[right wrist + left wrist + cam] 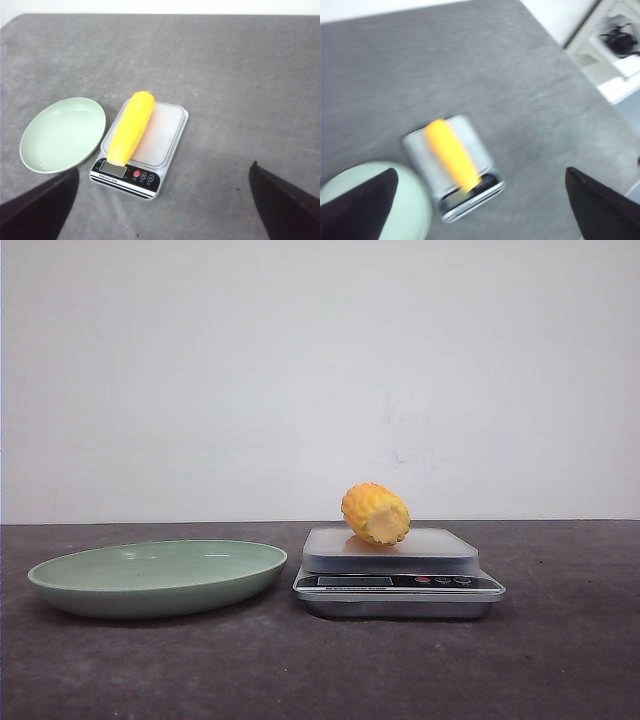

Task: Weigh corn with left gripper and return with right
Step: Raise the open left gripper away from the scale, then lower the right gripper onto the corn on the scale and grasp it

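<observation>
Both claws hang spread wide over the table (pixel 240 75), gripping nothing: left claw (pixel 480 200), right claw (pixel 162 200). Below them the corn (pixel 131 127) lies lengthwise on the scale (pixel 160 145), its cut end over the display. Just beside the scale sits an empty green plate (pixel 37 150).

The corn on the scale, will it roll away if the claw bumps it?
Probably, a little. The corn is long and round and lies on its side on the scale, so a sideways nudge could roll it off the smooth, flat top. It looks stiff, not floppy. Its bumpy kernels should help a claw hold on.
</observation>
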Available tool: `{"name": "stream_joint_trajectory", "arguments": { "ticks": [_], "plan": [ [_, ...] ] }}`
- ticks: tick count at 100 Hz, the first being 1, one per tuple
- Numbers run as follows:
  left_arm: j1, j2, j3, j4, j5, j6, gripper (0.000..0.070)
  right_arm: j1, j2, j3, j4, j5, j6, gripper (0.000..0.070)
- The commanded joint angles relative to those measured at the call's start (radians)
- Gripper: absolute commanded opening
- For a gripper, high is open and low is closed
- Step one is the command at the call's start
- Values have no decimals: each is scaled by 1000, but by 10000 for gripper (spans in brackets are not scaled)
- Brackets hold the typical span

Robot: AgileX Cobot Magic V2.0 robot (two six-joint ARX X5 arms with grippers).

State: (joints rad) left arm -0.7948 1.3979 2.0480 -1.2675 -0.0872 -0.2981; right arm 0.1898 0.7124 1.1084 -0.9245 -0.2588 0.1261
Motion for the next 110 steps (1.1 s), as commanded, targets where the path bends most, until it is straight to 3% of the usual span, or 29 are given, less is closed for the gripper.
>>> {"name": "stream_joint_trajectory", "arguments": {
  "ticks": [1, 10, 22, 34, 53, 64, 82, 110],
  "plan": [
    [-22, -41, 27, -92, -76, 25, 700, 5, 10, 16, 11, -5, -14, 695],
    [-40, -124, 26, -191, -133, 17, 700, 5, 19, 16, 16, -6, -14, 695],
    [-56, -249, 24, -194, -127, -29, 700, 5, 35, 16, 67, -52, -4, 695],
    [-57, -355, 24, -194, -131, -64, 700, 19, 71, 16, 183, -139, 49, 695],
    [-57, -491, 24, -194, -169, -62, 700, 95, 171, 17, 355, -159, 153, 695],
    [-56, -549, 23, -194, -189, -62, 700, 165, 269, 19, 424, -131, 196, 695],
    [-55, -608, 16, -194, -193, -75, 700, 279, 465, 23, 478, -15, 208, 695],
    [-55, -670, -71, -195, -193, -84, 700, 328, 811, 164, 373, 61, 211, 692]
  ]
}}
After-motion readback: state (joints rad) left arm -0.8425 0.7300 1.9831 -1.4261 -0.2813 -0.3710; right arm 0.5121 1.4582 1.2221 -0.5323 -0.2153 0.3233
